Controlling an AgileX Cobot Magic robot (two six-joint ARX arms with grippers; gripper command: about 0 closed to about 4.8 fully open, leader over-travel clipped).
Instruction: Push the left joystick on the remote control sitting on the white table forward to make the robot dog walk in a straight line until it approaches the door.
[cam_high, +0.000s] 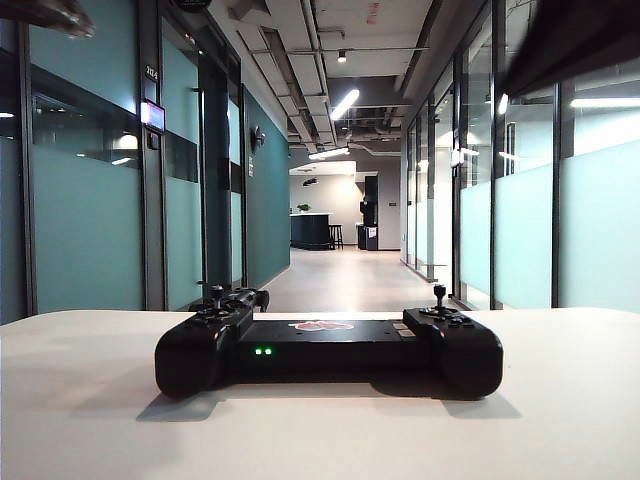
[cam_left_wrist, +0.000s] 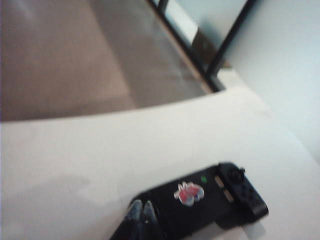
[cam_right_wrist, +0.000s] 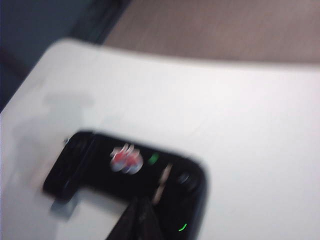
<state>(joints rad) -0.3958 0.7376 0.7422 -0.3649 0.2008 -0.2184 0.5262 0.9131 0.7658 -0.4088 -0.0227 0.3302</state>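
Note:
The black remote control (cam_high: 330, 348) lies on the white table (cam_high: 90, 410), with two green lights on its front. Its left joystick (cam_high: 217, 292) stands upright and untouched. A dark lump (cam_high: 250, 297) shows past the left handle; I cannot tell whether it is the robot dog. In the left wrist view my left gripper (cam_left_wrist: 141, 207) is shut and empty, its tips hanging over the left end of the remote control (cam_left_wrist: 205, 197). In the right wrist view my right gripper (cam_right_wrist: 141, 204) is shut and empty, above the near edge of the remote control (cam_right_wrist: 130, 170), close to its right handle. Both wrist views are blurred.
Beyond the table a long corridor (cam_high: 345, 275) runs straight away between teal glass walls and doors, with a counter and stools at its far end. Blurred dark arm parts cross the upper corners (cam_high: 50, 14) (cam_high: 575, 40). The right joystick (cam_high: 438, 292) also stands upright.

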